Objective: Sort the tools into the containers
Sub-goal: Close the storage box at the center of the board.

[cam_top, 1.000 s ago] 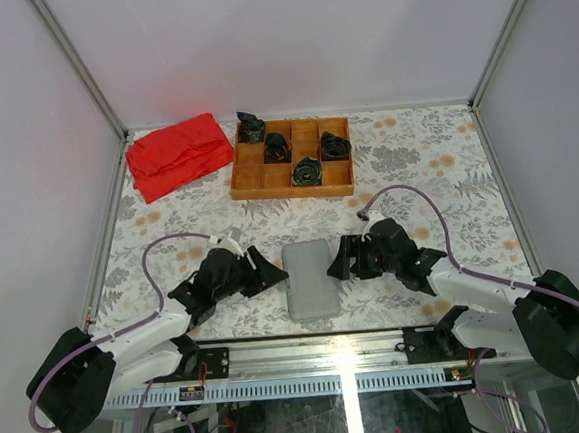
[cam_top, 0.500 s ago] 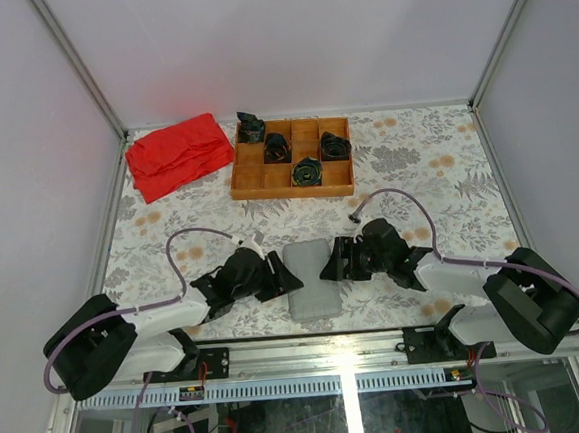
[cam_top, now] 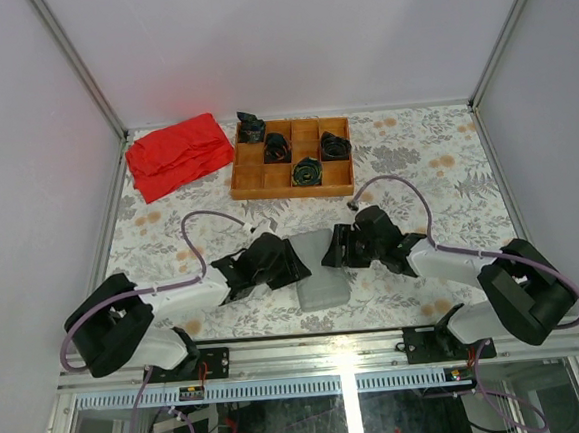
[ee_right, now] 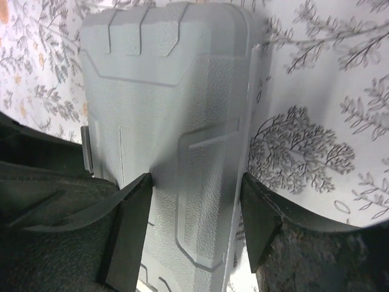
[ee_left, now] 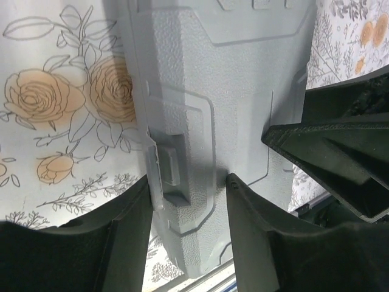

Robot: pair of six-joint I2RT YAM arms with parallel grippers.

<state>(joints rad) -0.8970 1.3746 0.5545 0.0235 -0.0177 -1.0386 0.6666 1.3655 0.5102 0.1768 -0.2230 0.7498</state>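
Observation:
The grey tool case [cam_top: 321, 274] lies shut on the flowered table between my two grippers. No tools show in any view. My left gripper [cam_top: 295, 261] is closed on the case's left edge. In the left wrist view its jaws [ee_left: 187, 180] straddle the latch [ee_left: 169, 165] side of the case [ee_left: 206, 85], with one fingertip [ee_left: 231, 180] on the lid. My right gripper [cam_top: 336, 249] is closed on the right edge. In the right wrist view its jaws [ee_right: 196, 179] straddle the hinge side of the case [ee_right: 164, 79], with one fingertip [ee_right: 144, 180] on the lid.
A brown wooden compartment tray [cam_top: 293, 183] with black coiled bundles [cam_top: 307, 171] stands at the back centre. A red cloth [cam_top: 176, 153] lies at the back left. The enclosure walls stand on both sides, and the metal rail [cam_top: 330, 346] runs along the near edge.
Both grippers have closed in on the case from either side, and their fingers now overlap its edges. The case has shifted slightly away and to the right and turned a little.

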